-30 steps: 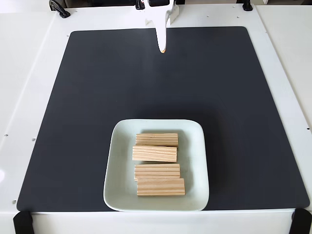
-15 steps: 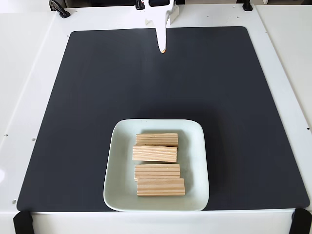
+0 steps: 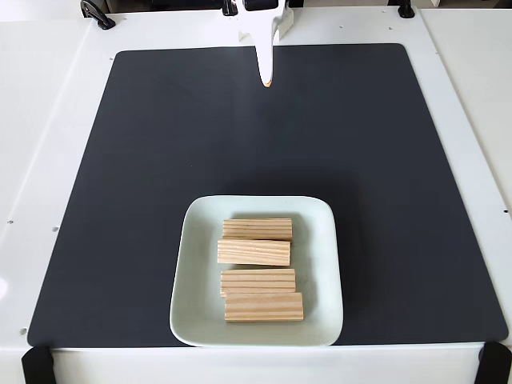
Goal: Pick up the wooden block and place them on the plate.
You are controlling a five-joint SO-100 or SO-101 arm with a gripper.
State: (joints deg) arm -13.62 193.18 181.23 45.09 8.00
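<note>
Fixed view: all four wooden blocks [image 3: 258, 269] are lying flat in the plate [image 3: 196, 272], stacked in a column from far edge to near edge, close together. The plate sits at the near edge of the black mat [image 3: 160, 144]. The gripper [image 3: 266, 80] is way up at the far edge, well apart from the blocks, fingers pressed together, holding nothing.

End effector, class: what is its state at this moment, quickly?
End effector: fingers together at the mat's far edge, appears closed, holding nothing.
</note>
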